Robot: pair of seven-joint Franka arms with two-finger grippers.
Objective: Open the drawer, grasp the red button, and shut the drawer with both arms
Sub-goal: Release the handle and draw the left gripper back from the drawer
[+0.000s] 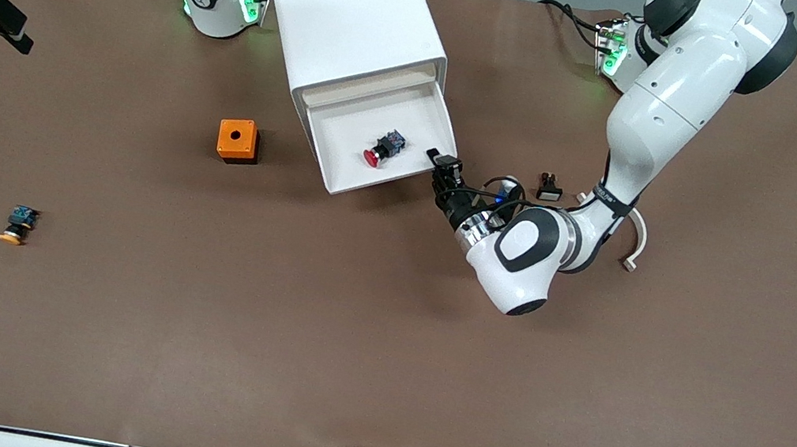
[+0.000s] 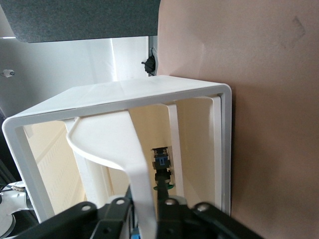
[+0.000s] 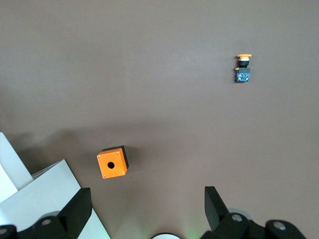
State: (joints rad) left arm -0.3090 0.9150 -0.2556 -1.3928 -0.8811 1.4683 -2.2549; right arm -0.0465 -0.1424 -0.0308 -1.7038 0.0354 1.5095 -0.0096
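Note:
The white cabinet (image 1: 351,16) stands near the robots' bases, and its uppermost drawer (image 1: 383,179) is pulled out toward the front camera. The red-capped button (image 1: 381,150) lies in the drawer, cap toward the front camera. My left gripper (image 1: 444,170) is at the drawer's front corner toward the left arm's end. In the left wrist view it (image 2: 144,201) is shut on the drawer's white front lip (image 2: 134,164), and the button's blue and black body (image 2: 160,162) shows just past it. My right gripper (image 3: 148,204) is open and empty, high over the table beside the cabinet (image 3: 40,199).
An orange box with a hole (image 1: 236,139) (image 3: 111,163) stands beside the drawer toward the right arm's end. A yellow-orange-capped button (image 1: 18,225) (image 3: 243,67) lies nearer the front camera at that end. A small black part (image 1: 549,188) and a white curved piece (image 1: 635,245) lie by the left arm.

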